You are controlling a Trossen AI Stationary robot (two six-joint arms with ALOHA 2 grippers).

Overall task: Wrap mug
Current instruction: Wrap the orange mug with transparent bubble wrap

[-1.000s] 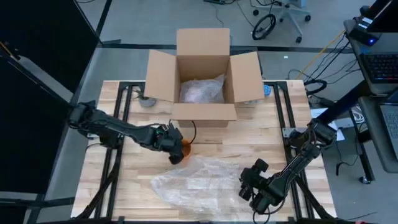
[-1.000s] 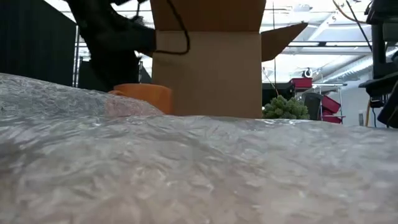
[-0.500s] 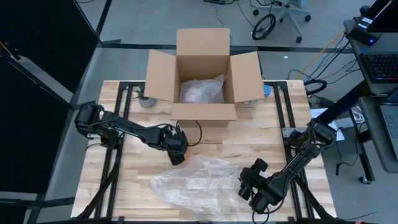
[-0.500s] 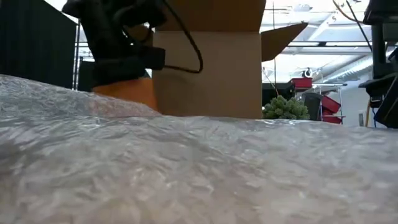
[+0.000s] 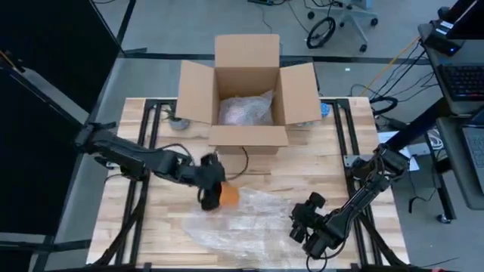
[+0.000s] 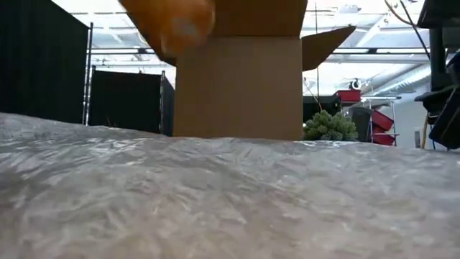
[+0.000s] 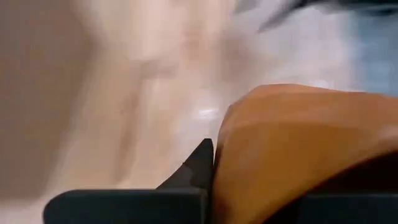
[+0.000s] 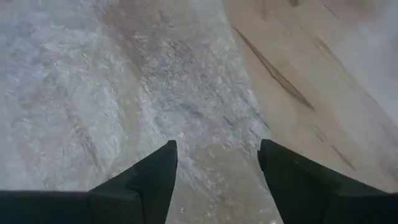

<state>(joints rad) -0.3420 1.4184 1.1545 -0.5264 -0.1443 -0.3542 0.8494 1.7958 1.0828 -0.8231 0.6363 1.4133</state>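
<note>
The orange mug hangs in the air over the far edge of a crumpled sheet of clear bubble wrap, which lies flat on the wooden table's near half. My left gripper is shut on the mug, which also shows raised in the low view and close up in the left wrist view. My right gripper stands open just above the sheet's right end, with nothing between its fingers. My left gripper holds the orange mug from the table's left side. One dark finger lies against the mug's outer wall; the mug itself hides the other finger. The mug is lifted clear of the table and the bubble wrap.
An open cardboard box stands at the table's far middle, flaps spread, with a bubble-wrapped bundle inside. A small grey object lies left of the box. Bare wood shows between the box and the sheet.
My left gripper has taken hold of the orange mug, which stood on the table in front of the box. It has lifted the mug clear and carried it toward the table's near edge, over the far edge of the bubble wrap.
</note>
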